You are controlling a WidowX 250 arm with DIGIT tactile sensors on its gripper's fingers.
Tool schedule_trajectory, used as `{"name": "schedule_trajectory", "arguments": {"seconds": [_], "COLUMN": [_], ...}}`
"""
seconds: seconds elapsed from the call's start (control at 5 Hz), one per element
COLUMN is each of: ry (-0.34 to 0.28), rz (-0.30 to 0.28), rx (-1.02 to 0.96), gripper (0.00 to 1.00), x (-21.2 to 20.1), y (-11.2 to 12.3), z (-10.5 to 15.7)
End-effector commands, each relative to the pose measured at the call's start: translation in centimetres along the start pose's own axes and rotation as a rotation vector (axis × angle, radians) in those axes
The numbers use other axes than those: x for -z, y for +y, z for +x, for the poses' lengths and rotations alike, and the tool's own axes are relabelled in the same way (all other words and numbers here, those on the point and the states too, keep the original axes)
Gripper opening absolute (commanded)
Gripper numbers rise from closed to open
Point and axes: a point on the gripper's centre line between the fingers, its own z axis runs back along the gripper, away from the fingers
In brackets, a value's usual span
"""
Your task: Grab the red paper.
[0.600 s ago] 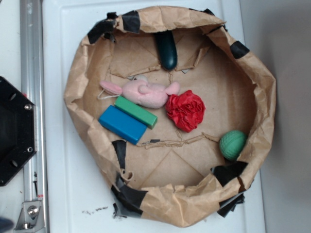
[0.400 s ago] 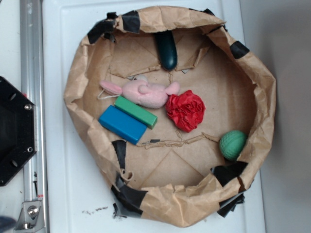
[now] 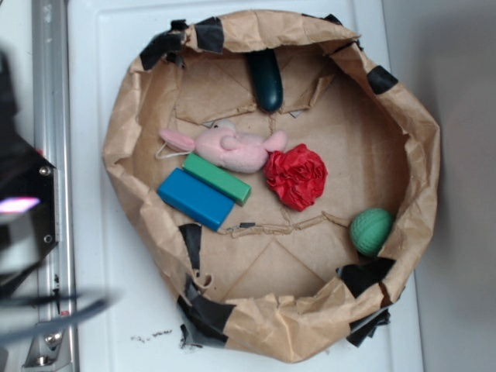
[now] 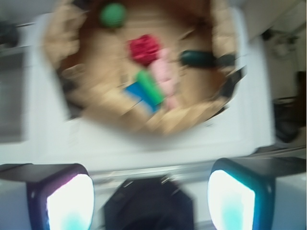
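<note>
White table point(image 3: 108, 310) | red paper point(image 3: 296, 177) in paper basket point(image 3: 418, 155) | claw point(image 4: 151, 191) wide open, empty

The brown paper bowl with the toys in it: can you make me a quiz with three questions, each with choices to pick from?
1. What touches the bright red crumpled paper wad?
A. the pink plush toy
B. the round green ball
C. the dark green oblong object

2. How many blocks lie in the brown paper bowl?
A. none
B. two
C. five

3. How does the gripper stand in the wrist view?
A. shut on the wad
B. shut on the ball
C. open, holding nothing

Answers:
1. A, the plush's end meets the wad's upper left edge.
2. B, a blue rectangular block and a green rectangular block lie side by side.
3. C, both fingers are wide apart, well short of the bowl.
</note>
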Motion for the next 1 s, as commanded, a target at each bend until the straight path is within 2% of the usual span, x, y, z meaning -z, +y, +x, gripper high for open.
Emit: {"name": "schedule_trajectory", "arguments": {"seconds": [0.0, 0.2, 0.4, 0.6, 0.8], "ry": [-0.193, -0.113, -0.075, -0.070, -0.100], "rz": [-0.127, -0.256, -0.325, -0.348, -0.352], "rx": [0.196, 0.269, 0.343, 0.413, 0.483], "gripper": [1.00, 1.00, 1.00, 1.00, 1.00], "x": [8.5, 14.1, 16.7, 17.7, 17.2], "y": [0.7, 0.2, -2.5, -5.1, -7.9], "z": [8.7, 10.9, 11.6, 11.6, 11.4]}}
